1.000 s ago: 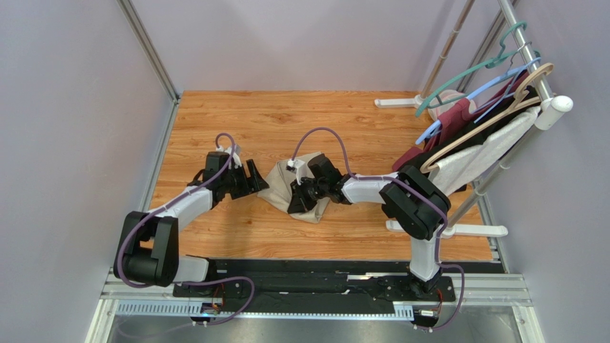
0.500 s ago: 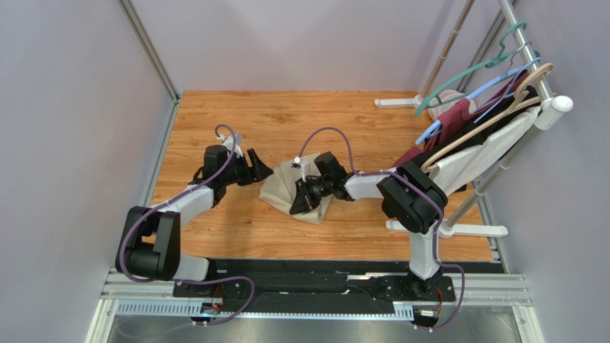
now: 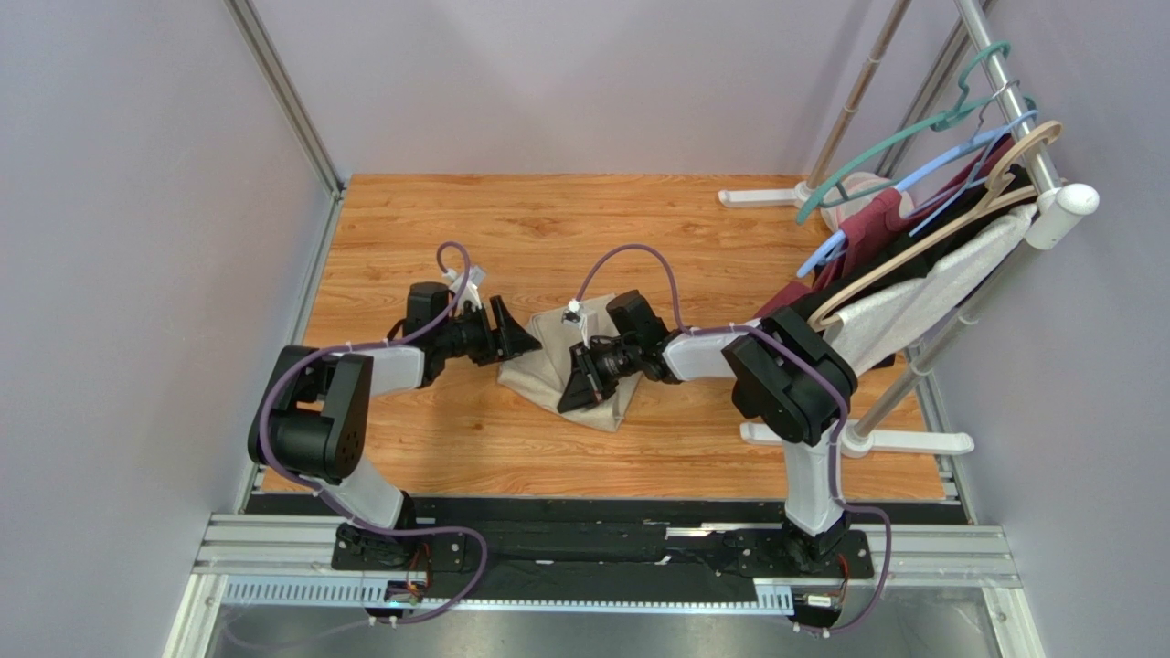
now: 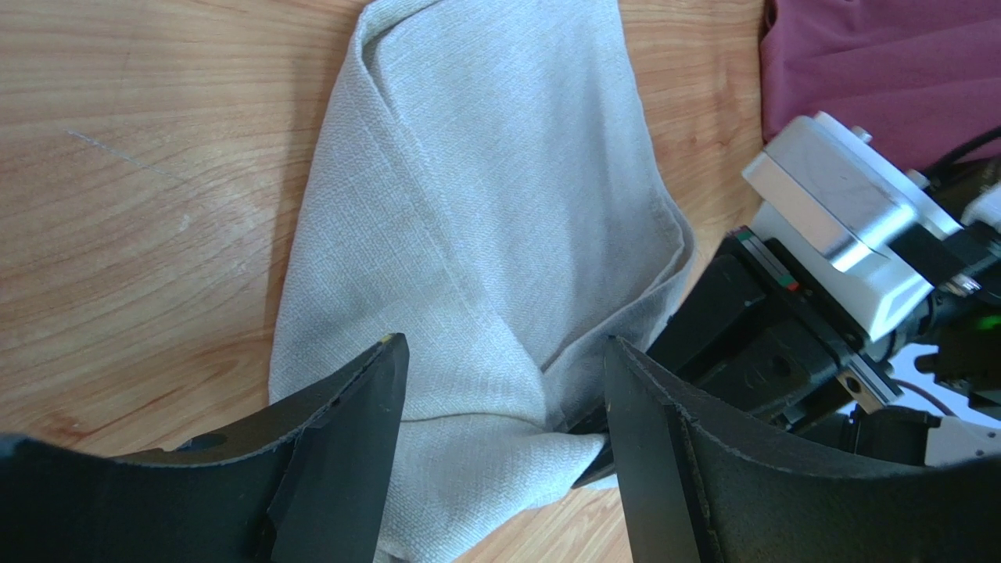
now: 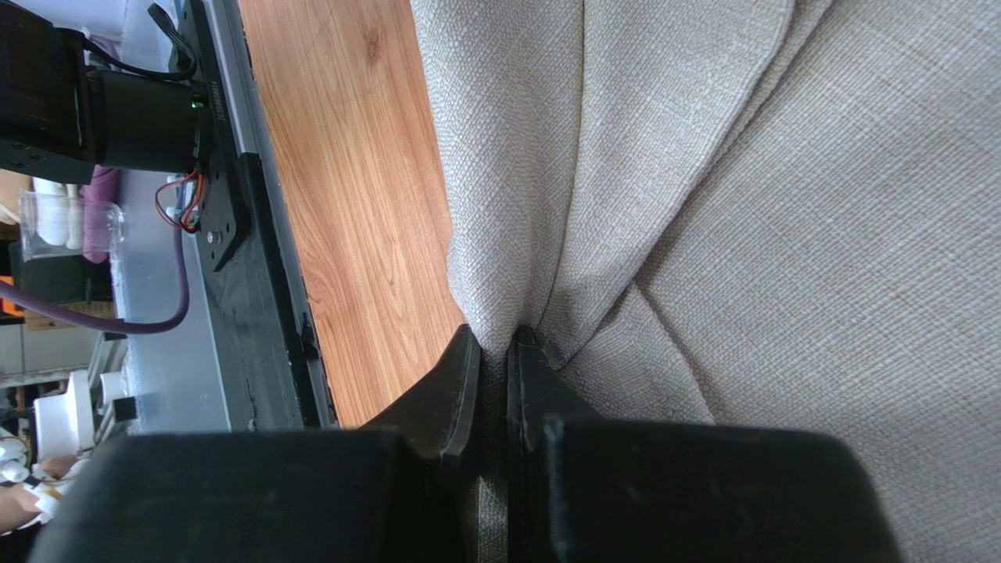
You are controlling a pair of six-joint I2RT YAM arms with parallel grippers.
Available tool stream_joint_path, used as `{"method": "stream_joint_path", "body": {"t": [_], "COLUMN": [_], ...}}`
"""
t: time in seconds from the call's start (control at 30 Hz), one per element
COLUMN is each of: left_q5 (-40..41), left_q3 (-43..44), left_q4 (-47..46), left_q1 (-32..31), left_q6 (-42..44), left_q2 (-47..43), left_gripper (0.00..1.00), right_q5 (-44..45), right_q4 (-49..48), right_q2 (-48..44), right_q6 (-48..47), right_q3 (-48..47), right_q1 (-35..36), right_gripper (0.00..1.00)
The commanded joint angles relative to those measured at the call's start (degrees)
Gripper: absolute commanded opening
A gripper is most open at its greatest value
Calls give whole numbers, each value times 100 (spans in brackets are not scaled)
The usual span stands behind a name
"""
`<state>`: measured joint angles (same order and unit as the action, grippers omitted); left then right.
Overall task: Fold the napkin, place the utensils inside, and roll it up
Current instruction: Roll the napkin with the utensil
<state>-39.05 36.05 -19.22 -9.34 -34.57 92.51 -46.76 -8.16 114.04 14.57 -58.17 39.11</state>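
Rumpled napkin [image 3: 545,362] on the table [image 3: 412,233] — right tool [image 5: 494,364] pinching a fold, left tool [image 4: 505,381] spread wide astride the napkin's edge — uneven pulling could bunch it.

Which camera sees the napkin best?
The left wrist view: the napkin lies there wide and mostly unhidden. The top view shows it small, partly covered. The right wrist view shows only a close-up fold pinched in the right gripper.
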Motion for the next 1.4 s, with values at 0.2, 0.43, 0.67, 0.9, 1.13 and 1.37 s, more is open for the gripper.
{"method": "stream_joint_path", "body": {"t": [0.2, 0.43, 0.67, 0.9, 1.13, 1.37], "left_q5": [72, 1038, 1998, 1295, 1198, 987], "left_q3": [-221, -520, -845, -978, -942, -705], "left_q4": [454, 683, 1904, 2546, 2320, 1616], "left_q1": [3, -6, -164, -261, -437, -437], "left_q6": [301, 538, 460, 108, -103, -199], "left_q2": [-549, -1787, -3002, -3055, -2836, -2027], "left_gripper": [70, 75, 57, 57, 57, 57], "right_q5": [510, 493, 580, 642, 695, 756], "right_q4": [790, 799, 992, 1036, 1045, 1045], "right_q2": [619, 769, 795, 769, 734, 690], "right_q6": [-42, 20, 29, 11, 2, 2], "right_q3": [87, 16, -19, -28, -10, 34], "right_q1": [-229, -290, -308, -317, -316, -308], "right_gripper": [0, 0, 0, 0, 0, 0]}}
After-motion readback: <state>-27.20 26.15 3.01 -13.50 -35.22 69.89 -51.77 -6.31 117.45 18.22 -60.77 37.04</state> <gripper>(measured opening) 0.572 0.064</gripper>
